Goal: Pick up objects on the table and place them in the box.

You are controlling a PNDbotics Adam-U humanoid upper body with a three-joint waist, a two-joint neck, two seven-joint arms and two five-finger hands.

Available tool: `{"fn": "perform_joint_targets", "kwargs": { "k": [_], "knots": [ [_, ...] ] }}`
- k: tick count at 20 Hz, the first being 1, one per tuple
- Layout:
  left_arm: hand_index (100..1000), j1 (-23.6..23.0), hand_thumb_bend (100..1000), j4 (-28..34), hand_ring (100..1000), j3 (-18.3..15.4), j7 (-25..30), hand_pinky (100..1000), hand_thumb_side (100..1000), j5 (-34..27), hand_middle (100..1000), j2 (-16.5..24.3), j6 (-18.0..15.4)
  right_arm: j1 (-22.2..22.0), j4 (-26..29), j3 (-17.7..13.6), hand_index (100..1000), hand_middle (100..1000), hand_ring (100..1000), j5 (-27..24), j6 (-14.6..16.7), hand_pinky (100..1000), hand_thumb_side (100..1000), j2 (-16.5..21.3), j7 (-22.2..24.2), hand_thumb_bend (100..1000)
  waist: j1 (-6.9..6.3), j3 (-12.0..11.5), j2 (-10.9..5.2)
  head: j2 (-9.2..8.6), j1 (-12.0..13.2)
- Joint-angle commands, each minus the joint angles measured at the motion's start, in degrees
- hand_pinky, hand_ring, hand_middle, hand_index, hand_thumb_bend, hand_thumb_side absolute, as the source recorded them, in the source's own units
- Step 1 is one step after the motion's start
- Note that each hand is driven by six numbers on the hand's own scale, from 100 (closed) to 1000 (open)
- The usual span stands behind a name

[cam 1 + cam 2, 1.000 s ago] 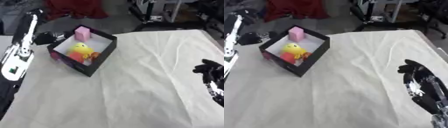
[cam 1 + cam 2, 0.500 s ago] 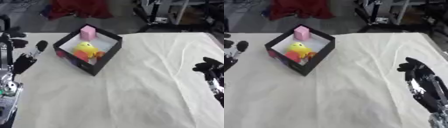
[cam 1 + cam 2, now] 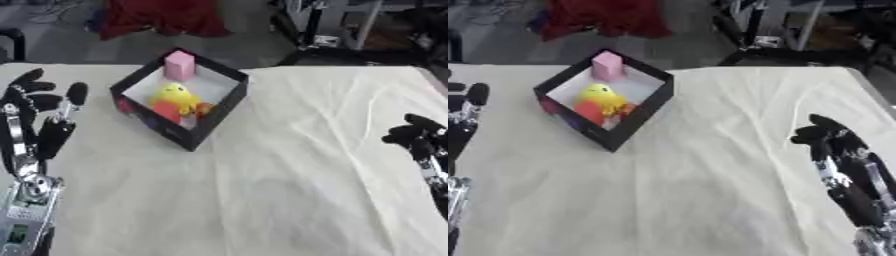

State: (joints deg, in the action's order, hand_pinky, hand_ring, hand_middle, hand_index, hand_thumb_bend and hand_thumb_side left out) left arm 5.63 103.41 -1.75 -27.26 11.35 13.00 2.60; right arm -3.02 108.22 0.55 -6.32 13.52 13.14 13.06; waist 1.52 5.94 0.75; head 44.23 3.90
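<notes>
Step in hand: I judged the placing work to be at or near its end. I saw no loose object on the cloth-covered counter [image 3: 289, 165]; everything I could make out lay inside the box [image 3: 214, 107].

Box contents: a pink block [image 3: 179, 65] stood in the far corner, a yellow toy [image 3: 175, 96] sat at the middle, and a red-orange item [image 3: 168, 111] lay against it on the near side. I could not identify the last one further.

Box position: it sat ahead of my left hand and to its right, apart from it, and well away from my right hand, ahead and across the counter to that hand's left.

Left hand: my left hand [image 3: 39, 117] stood at the counter's left edge, fingers partly curled, bent to the right toward the thumb, holding nothing and touching nothing that I could see.

Right hand: my right hand [image 3: 833, 145] lay at the right edge, fingers extended toward the far side and relaxed, likewise empty.

Next move: in my judgement, none of the reaching kind was called for unless an object lay outside these views. I would check the counter's margins, which the views cut off, before declaring the task closed, and hold both hands clear of the box meanwhile.

Risk noted: a careless sweep of the left hand to its right could nudge the box.
</notes>
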Motion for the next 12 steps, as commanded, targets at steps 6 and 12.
{"fn": "perform_joint_targets", "kwargs": {
  "k": [6, 12],
  "knots": [
    [779, 0.2, 857, 0.0, 534, 0.8, 0.2, 604, 649, -1.3, 561, 0.1, 0.1, 0.5, 0.5, -0.2, 853, 668, 711, 0.1, -0.7, 876, 518, -0.2, -1.1, 100, 0.56, 0.1, -0.83, -0.11, -1.8],
    [778, 0.0, 855, 0.0, 532, 1.2, 0.5, 604, 650, -1.7, 559, -0.1, 0.2, 0.5, 0.3, -0.2, 849, 662, 706, 0.4, -0.8, 874, 518, -0.4, -1.9, 100, 0.53, 0.2, -0.81, -0.11, -2.1]
  ]
}}
